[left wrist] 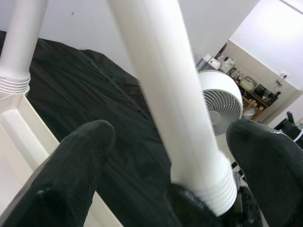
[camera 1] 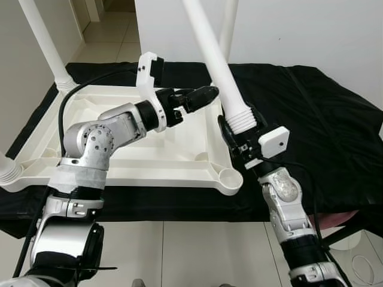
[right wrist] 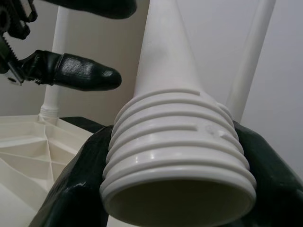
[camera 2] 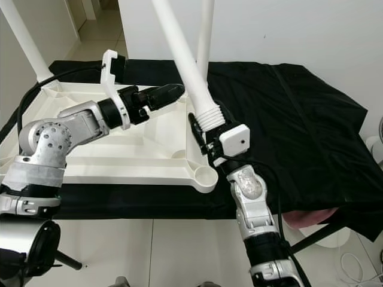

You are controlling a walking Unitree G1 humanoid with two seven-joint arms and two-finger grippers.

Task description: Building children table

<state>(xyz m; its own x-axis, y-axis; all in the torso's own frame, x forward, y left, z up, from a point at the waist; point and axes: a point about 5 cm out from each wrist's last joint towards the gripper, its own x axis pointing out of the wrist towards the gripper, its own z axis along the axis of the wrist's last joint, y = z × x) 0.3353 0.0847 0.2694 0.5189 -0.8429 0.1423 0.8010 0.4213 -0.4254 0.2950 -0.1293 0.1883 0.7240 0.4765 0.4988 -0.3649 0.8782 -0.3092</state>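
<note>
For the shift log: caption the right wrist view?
Right gripper clamps the threaded end of a white table leg; left gripper hovers open nearby.

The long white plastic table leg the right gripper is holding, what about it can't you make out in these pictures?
- Long white plastic table leg: its far end is cut off by the top edge in both eye views.
- Its threaded end: right gripper covers its sides in the eye views.
- Upturned white plastic tabletop: the left gripper's arm hides part of it.

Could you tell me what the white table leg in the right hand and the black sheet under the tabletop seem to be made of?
The table leg looks like moulded plastic, smooth and slightly glossy, with crisp screw threads at its end. The black sheet looks like thin matte fabric, since it creases and drapes over the edge.
</note>
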